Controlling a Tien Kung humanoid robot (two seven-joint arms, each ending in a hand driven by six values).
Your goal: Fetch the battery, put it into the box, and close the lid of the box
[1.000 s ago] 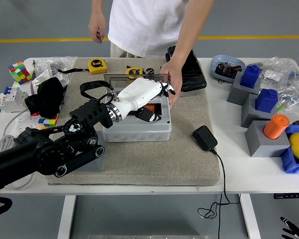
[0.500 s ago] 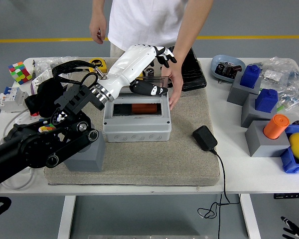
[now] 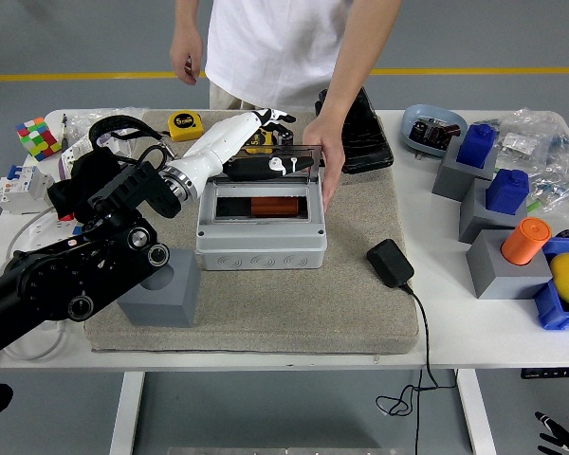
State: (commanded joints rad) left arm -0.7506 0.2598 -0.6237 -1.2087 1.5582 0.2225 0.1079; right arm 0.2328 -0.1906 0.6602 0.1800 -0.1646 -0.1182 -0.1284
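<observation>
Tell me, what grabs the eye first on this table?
The robot's white left hand on its black arm reaches over the open grey box at the middle of the mat, fingers at the clear lid behind the opening. An orange battery lies inside the box. A person's hand rests on the box's far right edge.

battery [image 3: 268, 206]: orange cylinder (on its side) inside box | box [image 3: 260, 235]: grey, upright | lid [image 3: 266, 151]: open

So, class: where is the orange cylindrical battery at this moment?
In the head view, the orange cylindrical battery lies inside the open grey plastic box on the beige mat, left of centre, just below the robot's white left hand.
</observation>
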